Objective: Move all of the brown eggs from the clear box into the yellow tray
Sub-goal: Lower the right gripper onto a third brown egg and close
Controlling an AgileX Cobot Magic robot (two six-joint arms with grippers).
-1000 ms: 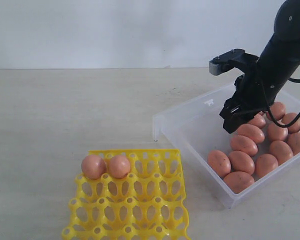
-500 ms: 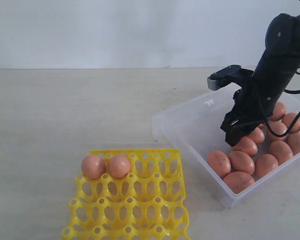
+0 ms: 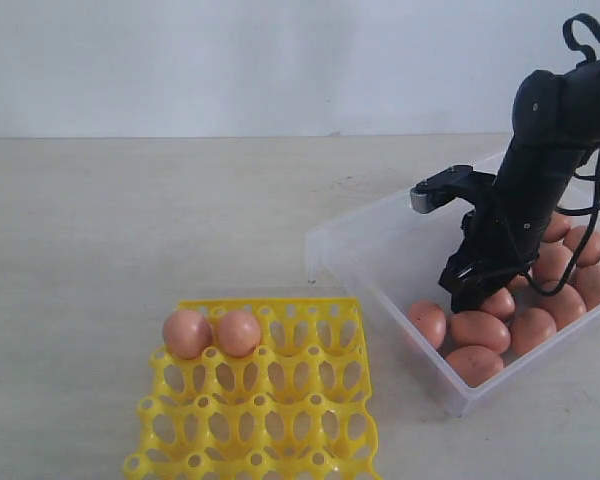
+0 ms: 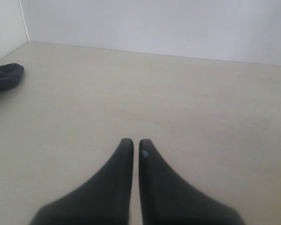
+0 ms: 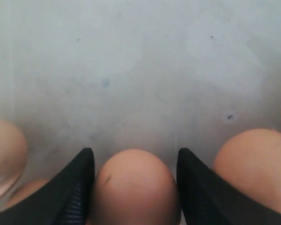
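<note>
The clear box at the right holds several brown eggs bunched at its near right end. My right gripper is down among them, open, its fingers on either side of one egg; one finger touches the shell and the other stands just off it. More eggs lie on both sides. The yellow tray at the front carries two eggs side by side in its far row. My left gripper is shut over bare table, with nothing in it.
The box floor beyond the held-between egg is bare translucent plastic. A pale wall runs behind the beige table. A dark rounded object lies at the table edge in the left wrist view.
The right arm has come down and toward the near side of the box, lowering its open fingers around one egg. Eggs near it have shifted slightly. The tray's eggs have not moved.
</note>
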